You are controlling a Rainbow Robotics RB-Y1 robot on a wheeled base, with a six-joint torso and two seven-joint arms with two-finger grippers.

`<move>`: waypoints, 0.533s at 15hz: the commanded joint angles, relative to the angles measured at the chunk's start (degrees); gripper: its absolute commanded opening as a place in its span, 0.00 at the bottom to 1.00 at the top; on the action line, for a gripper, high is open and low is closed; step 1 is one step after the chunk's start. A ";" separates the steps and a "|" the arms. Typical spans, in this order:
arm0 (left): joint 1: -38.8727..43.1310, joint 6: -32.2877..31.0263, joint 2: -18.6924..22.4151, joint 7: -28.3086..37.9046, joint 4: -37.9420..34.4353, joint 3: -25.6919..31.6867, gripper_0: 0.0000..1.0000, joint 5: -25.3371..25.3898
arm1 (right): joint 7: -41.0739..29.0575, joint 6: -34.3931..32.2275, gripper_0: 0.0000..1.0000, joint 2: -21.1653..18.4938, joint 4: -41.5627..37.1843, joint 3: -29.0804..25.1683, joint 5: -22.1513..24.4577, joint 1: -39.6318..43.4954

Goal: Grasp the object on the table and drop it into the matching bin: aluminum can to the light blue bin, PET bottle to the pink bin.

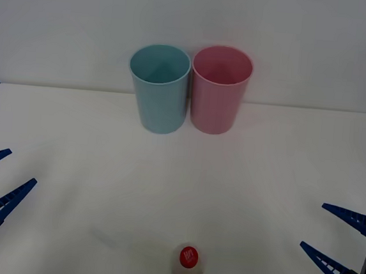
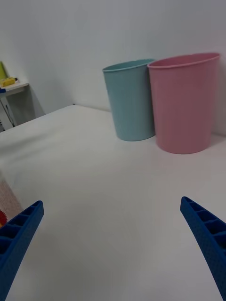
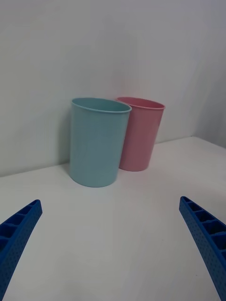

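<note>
The PET bottle [image 1: 188, 264] stands upright at the near middle of the white table [image 1: 74, 140], its red cap facing up. At the far edge the light blue bin [image 1: 158, 87] and the pink bin [image 1: 220, 89] stand side by side, touching, pink on the right. My left gripper [image 1: 21, 166] hovers open at the near left, far from the bottle. My right gripper [image 1: 312, 224] hovers open at the near right. Both wrist views face the bins: light blue bin [image 3: 99, 141] on the left, pink bin [image 3: 141, 136] on the right. Nothing sits between either pair of fingers.
A plain white wall rises right behind the bins. A small side shelf [image 2: 10, 87] with a yellow item stands off the table's left side. A pale speckled sliver [image 2: 8, 200] shows at the right wrist view's edge; what it is I cannot tell.
</note>
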 commanded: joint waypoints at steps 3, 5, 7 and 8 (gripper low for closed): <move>0.00 0.00 0.00 0.00 0.00 0.00 1.00 0.00 | 2.33 -4.16 1.00 -2.88 4.64 3.80 1.05 -1.34; 0.00 0.00 0.00 0.00 0.00 0.00 1.00 0.00 | 3.91 -4.25 1.00 -3.67 4.64 5.91 1.05 -1.25; 0.00 0.00 0.00 0.00 0.00 0.00 1.00 0.00 | 5.32 -4.25 1.00 -4.11 4.64 8.02 1.05 -1.16; 0.00 0.00 0.00 0.00 0.00 0.00 1.00 0.00 | 5.84 -4.16 1.00 -4.28 4.64 8.98 1.05 -1.16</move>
